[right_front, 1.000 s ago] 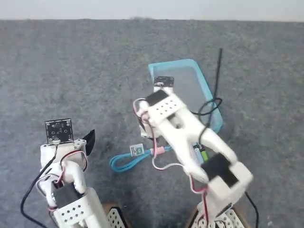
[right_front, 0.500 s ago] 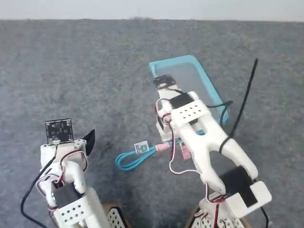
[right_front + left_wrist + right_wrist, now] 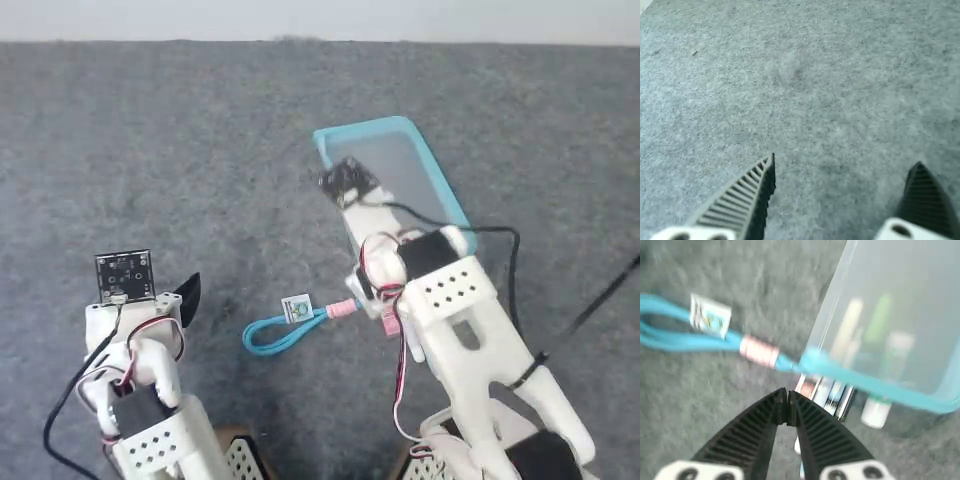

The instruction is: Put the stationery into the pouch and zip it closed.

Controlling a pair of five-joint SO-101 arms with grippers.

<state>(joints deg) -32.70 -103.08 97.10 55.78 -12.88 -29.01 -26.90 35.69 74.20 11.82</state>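
Pouch: a translucent pouch point(image 3: 410, 165) with a teal edge lies flat on the grey felt point(image 3: 150, 150), right of centre in the high view. Its near end sits under the right arm point(image 3: 460, 310).
Stationery: several pens show through the pouch wall in the right wrist view, lying side by side along the pouch. They include 1 cream pen point(image 3: 849, 322), 1 green pen point(image 3: 880, 315) and 1 white-capped marker point(image 3: 879, 407). Their ends crowd the teal band at the pouch's near end.
Zip: the pictures do not show whether it is open or closed.
Strap: a teal loop point(image 3: 280, 335) runs out from the pouch's near corner and lies flat on the felt, between the 2 arms. It carries a small white tag point(image 3: 296, 309) and a pink bead point(image 3: 342, 309), the bead nearer the pouch.
Right gripper: the right gripper point(image 3: 788, 402) hangs just above the pouch's near end. Its 2 jaws are pressed together tip to tip with nothing between them, close to the pen ends and beside the strap.
Left gripper: the left gripper point(image 3: 840, 200) is over bare felt, well apart from the pouch and the strap. Its 2 jaws are spread wide and hold nothing.
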